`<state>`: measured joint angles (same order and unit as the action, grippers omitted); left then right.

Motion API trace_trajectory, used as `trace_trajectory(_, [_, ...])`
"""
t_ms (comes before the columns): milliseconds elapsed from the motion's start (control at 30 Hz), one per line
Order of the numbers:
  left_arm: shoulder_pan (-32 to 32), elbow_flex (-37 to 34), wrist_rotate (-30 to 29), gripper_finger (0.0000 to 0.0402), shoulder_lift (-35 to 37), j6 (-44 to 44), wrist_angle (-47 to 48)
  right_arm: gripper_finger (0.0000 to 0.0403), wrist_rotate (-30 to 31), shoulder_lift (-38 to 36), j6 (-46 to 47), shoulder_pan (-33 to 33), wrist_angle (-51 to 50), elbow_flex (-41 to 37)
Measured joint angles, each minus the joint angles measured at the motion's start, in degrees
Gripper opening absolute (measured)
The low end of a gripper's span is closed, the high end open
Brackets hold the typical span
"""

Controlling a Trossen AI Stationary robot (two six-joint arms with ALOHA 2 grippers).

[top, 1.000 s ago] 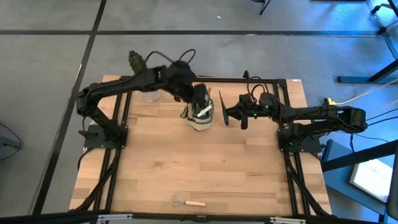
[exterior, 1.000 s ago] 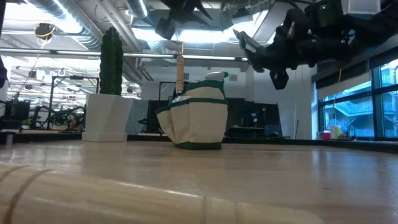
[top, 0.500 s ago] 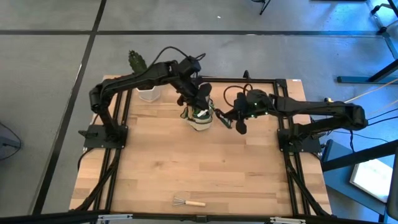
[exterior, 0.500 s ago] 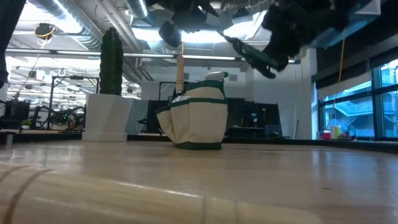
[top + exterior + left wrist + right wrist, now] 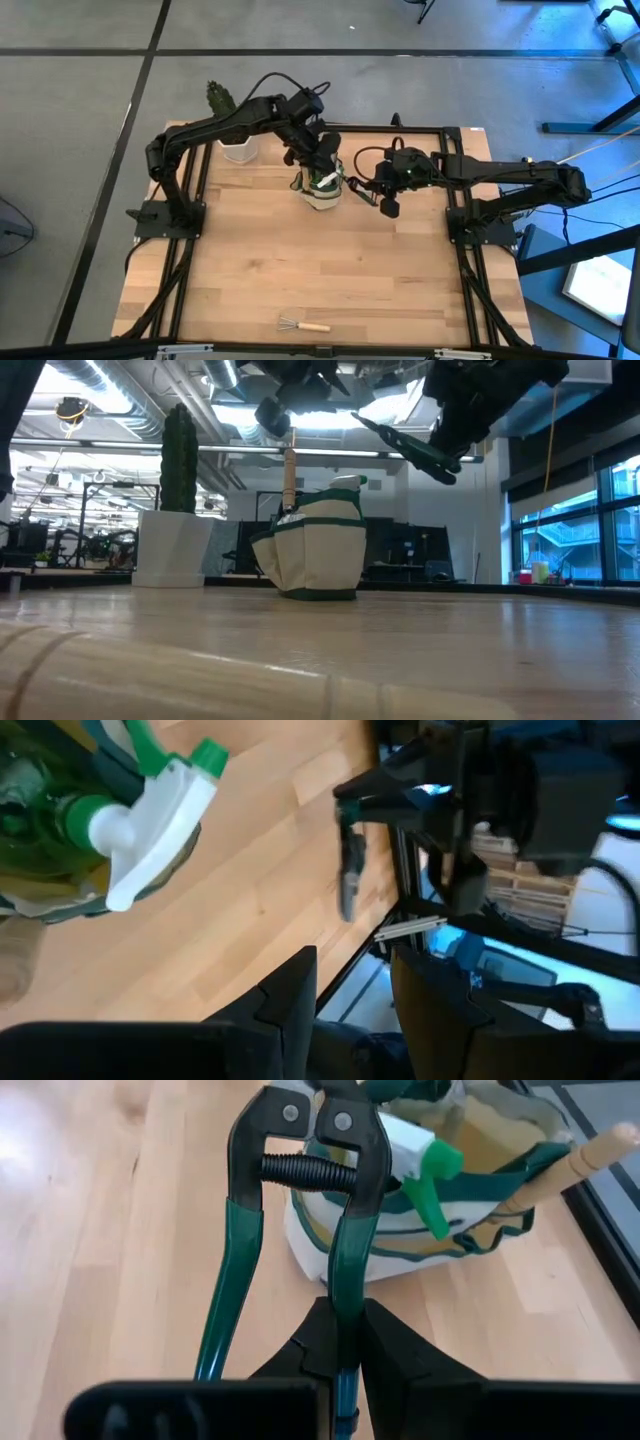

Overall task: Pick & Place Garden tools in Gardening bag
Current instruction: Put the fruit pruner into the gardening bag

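A small wire rake with a pale wooden handle lies alone at the near edge of the tabletop, well apart from everything else. Toward the far side stands the gardening bag, a soft cream-and-green tote holding a spray bottle with a white head and green nozzle, and a wooden handle sticking straight up.

The right pincer hangs just beside the bag, closed tight on one green-sleeved handle of the pruning shears; their black spring and pivot point toward the bag's rim. The left pincer hovers over the bag's mouth, its fingers parted with nothing between them.

The tabletop is light wood planks set in a black frame on grey floor. At the far left corner a tall cactus stands in a white pot. Beyond it in the low view, an open workshop hall with ceiling lights and large windows at one side.
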<state>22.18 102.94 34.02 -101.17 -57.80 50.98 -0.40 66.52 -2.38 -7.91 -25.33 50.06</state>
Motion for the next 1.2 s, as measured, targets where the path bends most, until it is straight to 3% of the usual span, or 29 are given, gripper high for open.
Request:
trace_trajectory(400, [-0.7,0.0,-0.1,0.0125,-1.0,0.1,-1.2,0.0025,5.0,0.3,1.5,2.6,1.6,0.0])
trace_trajectory(1200, [-2.1,-0.1,-1.3,0.0125,-1.0,-1.7,-4.0,0.0025,5.2,0.3,1.9,3.2,3.4,0.0])
